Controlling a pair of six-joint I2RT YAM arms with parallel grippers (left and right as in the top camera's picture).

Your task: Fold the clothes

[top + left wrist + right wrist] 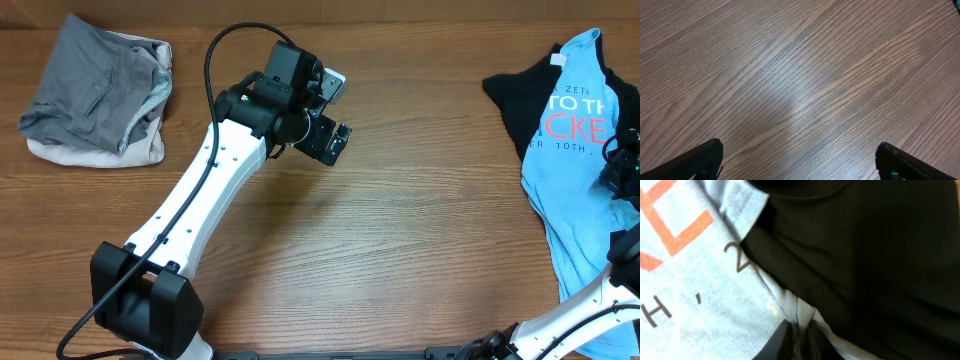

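Observation:
A light blue T-shirt [572,185] with red and white lettering lies at the right edge of the table, partly over a black shirt [512,97]. My right gripper [622,170] is shut on a pinched fold of the blue T-shirt's edge [799,311], with the black shirt [870,255] right beside it. My left gripper [336,140] hovers open and empty over bare wood in the upper middle; its two fingertips show wide apart in the left wrist view [797,160]. A grey and cream pile [100,90] lies at the far left.
The wooden table [380,250] spans the view. The left arm [200,200] stretches diagonally from its base at the lower left. The right arm's white link [580,310] enters at the lower right corner.

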